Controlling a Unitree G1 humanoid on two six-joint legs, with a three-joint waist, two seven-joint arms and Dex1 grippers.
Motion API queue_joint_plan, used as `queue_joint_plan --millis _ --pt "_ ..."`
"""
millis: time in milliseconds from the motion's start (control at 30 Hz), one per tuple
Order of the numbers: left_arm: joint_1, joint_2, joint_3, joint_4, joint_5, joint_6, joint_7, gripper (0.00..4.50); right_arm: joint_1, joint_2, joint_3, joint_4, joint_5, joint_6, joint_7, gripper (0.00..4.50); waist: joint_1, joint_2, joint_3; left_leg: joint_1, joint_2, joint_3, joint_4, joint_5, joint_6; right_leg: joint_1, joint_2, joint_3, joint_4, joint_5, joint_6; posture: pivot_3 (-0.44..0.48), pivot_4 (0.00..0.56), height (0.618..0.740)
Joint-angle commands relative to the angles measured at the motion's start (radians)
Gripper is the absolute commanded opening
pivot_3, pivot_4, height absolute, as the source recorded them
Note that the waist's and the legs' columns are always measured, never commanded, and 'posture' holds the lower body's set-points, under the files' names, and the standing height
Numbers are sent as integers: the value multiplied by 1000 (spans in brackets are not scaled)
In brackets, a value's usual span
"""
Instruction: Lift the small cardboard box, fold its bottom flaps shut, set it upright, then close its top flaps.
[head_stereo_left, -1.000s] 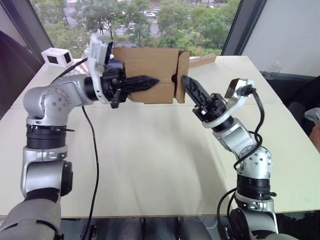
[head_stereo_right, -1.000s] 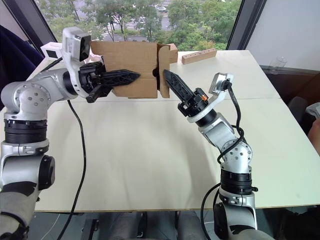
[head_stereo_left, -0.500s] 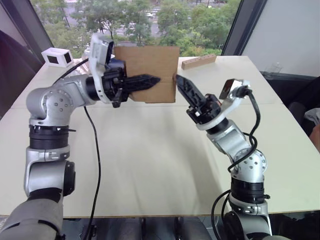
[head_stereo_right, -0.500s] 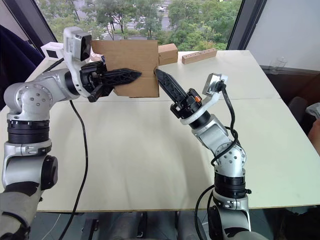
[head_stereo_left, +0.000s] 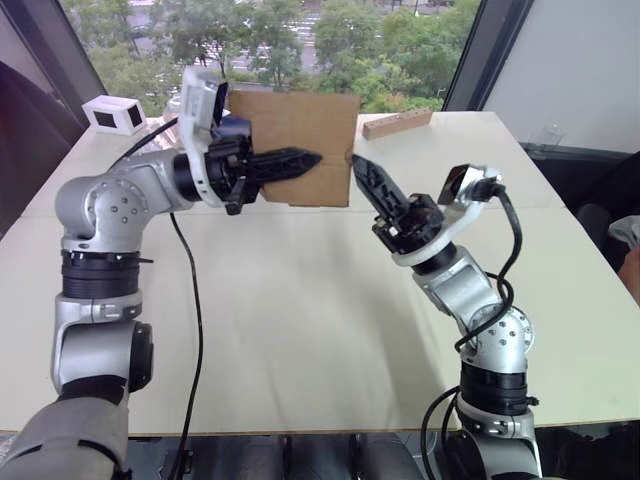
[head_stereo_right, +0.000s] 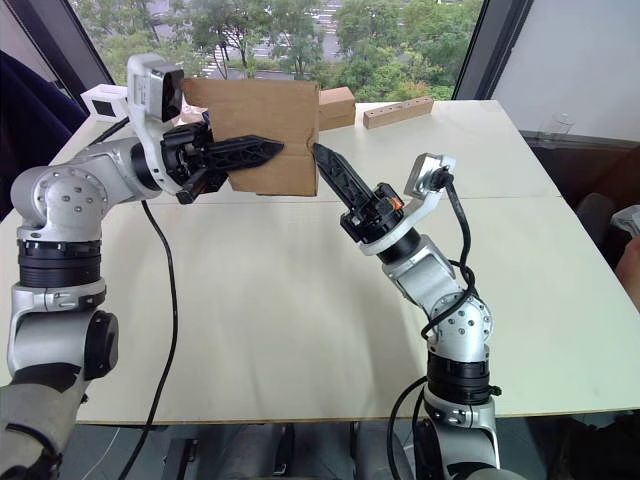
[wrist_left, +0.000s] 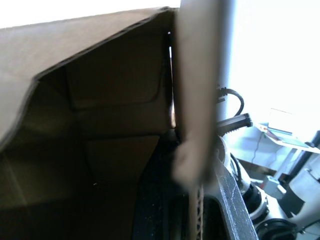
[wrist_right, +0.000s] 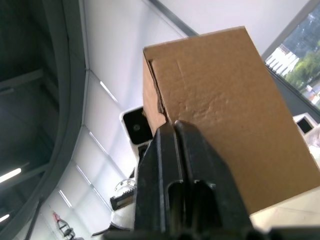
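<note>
The left gripper (head_stereo_left: 300, 158), clenched on one wall of the box (head_stereo_left: 300, 140), holds it above the far table (head_stereo_left: 300, 300), while the right gripper (head_stereo_left: 357, 163), fingers pressed together, touches the box's right end, flaps there folded flat.

The left arm is raised and bent at the elbow over the table's far-left part, its black two-fingered left claw (head_stereo_left: 300, 160) clamped on a wall of the held box. The right arm reaches up and forward, its right claw (head_stereo_left: 362, 171) pressed together, tips at the box's end.
</note>
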Motion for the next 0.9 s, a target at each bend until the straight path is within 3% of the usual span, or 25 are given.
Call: queue_joint_plan --millis 33,300,567,900 --pt "-15 -3 20 -18 -13 -7 5 0 -7 10 22 -35 22 3 8 24 0 0 0 0 0 0 0 0 0 0 0 0 0 0 0 0 150 740" --pt "-8 7 25 -24 -18 -1 3 0 17 -22 7 -66 32 11 -3 24 0 0 0 0 0 0 0 0 0 0 0 0 0 0 0 0 150 740" --pt "-2 11 25 -26 -19 -1 2 0 58 -142 -72 -109 88 12 -25 24 1 0 0 0 0 0 0 0 0 0 0 0 0 0 0 0 150 740" --pt "1 -1 11 -25 -14 -3 -2 0 -22 -154 -17 -33 -70 -37 -21 24 -1 0 0 0 0 0 0 0 0 0 1 0 0 0 0 0 150 740"
